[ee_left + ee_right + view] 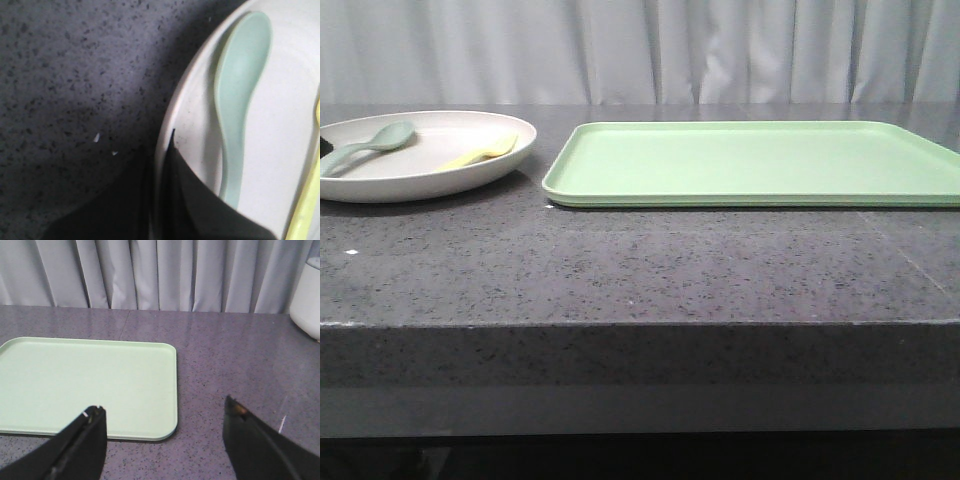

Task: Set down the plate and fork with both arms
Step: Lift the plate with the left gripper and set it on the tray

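Observation:
The cream plate rests at the table's far left, holding the pale-yellow fork and a teal-grey spoon. In the left wrist view my left gripper is shut on the plate's rim, one finger inside the dish, the other outside it. The spoon lies just beside the inner finger, and the fork shows at the frame's edge. My right gripper is open and holds nothing, hovering short of the green tray. It is out of the front view.
The flat light-green tray lies to the right of the plate, with only a small gap between. A white rounded object stands on the table beyond the tray's right side. Grey curtains hang behind the speckled table.

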Robot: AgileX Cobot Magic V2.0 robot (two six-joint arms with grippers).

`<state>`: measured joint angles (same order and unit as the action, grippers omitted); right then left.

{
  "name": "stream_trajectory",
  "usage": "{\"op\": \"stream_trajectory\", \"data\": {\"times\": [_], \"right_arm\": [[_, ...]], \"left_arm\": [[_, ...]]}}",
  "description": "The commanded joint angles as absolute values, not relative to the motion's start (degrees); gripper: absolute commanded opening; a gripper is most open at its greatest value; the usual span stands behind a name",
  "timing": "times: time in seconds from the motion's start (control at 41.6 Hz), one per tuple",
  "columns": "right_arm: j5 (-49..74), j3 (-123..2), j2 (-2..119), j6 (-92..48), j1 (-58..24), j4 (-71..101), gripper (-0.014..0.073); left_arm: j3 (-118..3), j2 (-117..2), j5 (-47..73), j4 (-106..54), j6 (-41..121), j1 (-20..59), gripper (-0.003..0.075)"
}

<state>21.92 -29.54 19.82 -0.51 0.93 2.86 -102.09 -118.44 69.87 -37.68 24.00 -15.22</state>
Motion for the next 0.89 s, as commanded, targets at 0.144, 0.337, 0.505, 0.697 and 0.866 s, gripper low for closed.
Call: {"op": "stream_trajectory", "data": {"times": [0.144, 0.337, 0.505, 0.697, 0.866], "right_arm": [[17.0, -31.5, 20.7, -0.9, 1.4, 2.3, 0.0519], [17.1, -31.5, 20.7, -0.9, 1.4, 2.3, 0.0519], [17.1, -31.5, 20.7, -0.9, 1.4, 2.3, 0.0519], [17.4, -31.5, 20.7, -0.9, 1.4, 2.3, 0.0519], [17.8, -31.5, 20.7, -0.9, 1.4, 2.3, 0.0519]], "left_arm": [[-107.4, -115.2, 72.6, -45.7, 17.7, -13.9, -0.0018], [-112.4, -115.2, 71.7, -45.4, 11.5, -9.9, -0.0018], [-116.8, -115.2, 68.2, -42.4, 3.7, -3.8, -0.0018], [-118.8, -115.2, 63.2, -38.1, -3.4, 4.0, -0.0018], [-118.8, -115.2, 59.2, -37.2, -6.6, 9.9, -0.0018]]}}
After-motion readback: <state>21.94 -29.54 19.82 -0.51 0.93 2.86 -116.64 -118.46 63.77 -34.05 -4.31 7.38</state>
